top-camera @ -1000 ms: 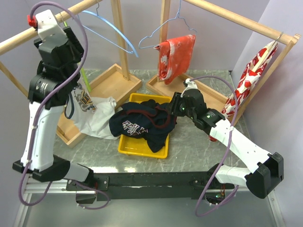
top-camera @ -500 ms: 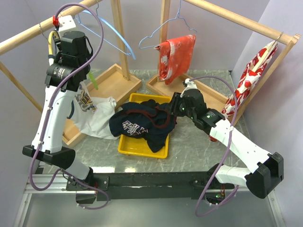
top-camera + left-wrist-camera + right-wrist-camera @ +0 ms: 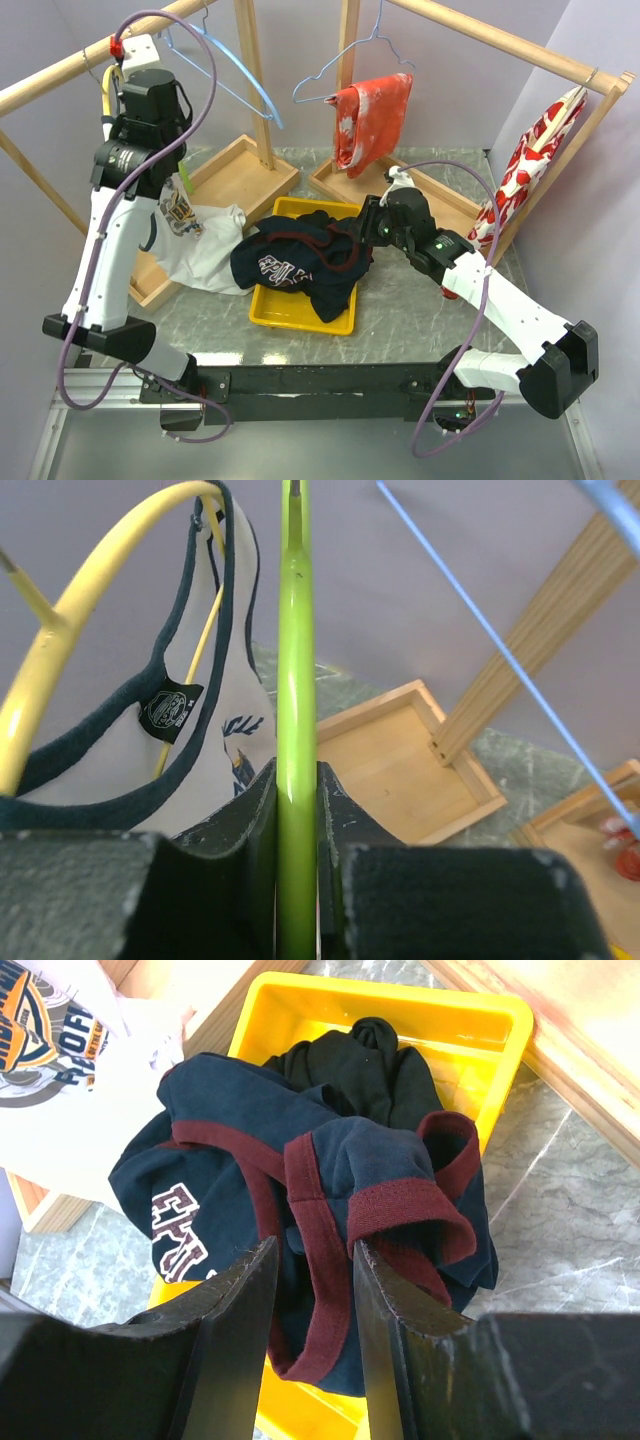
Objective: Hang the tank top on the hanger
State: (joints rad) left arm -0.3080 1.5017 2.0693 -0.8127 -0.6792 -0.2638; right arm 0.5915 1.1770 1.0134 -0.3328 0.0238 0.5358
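Between jaws of left gripper (image 3: pixel 297 780): hanger (image 3: pixel 296 630), green bar upright, clamped from both sides. Just left of it: yellow hanger (image 3: pixel 60 630) carrying white top (image 3: pixel 200 760). Right of it: blue hanger (image 3: pixel 480 630).

Right gripper (image 3: pixel 312 1260) is part open at red trim of tank top (image 3: pixel 220 1090), bunched over yellow tray (image 3: pixel 470 1020) beneath it.

Progress, as judged: only hanger gripped, pieces well apart; threading top onto hanger not started.

Versus a second ago: left arm has come down a little and closed on hanger. Right arm and top unchanged.
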